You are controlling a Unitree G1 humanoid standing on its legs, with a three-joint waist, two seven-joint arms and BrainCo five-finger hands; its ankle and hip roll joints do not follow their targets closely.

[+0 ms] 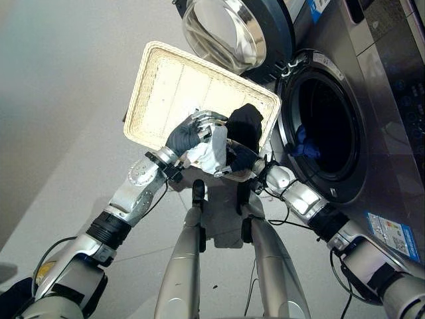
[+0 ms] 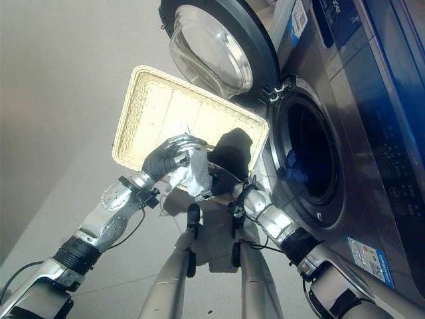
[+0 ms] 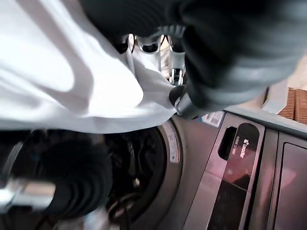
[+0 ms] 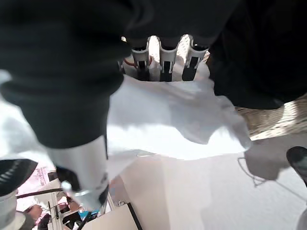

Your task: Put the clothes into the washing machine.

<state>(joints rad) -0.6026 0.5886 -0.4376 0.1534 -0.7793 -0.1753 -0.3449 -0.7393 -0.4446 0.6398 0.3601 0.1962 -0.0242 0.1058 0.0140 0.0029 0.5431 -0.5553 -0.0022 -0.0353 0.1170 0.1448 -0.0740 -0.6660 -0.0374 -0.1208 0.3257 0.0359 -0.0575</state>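
Left eye view: two robot hands, left robot hand and right robot hand, grip one white garment.

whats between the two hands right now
A white cloth, bunched between the left hand and right hand, both curled on it, above the basket rim. A black cloth sits just behind. Seen in both eye views.

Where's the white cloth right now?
White cloth is gripped between both hands, left hand and right hand, over the basket's near edge, left of the washer.
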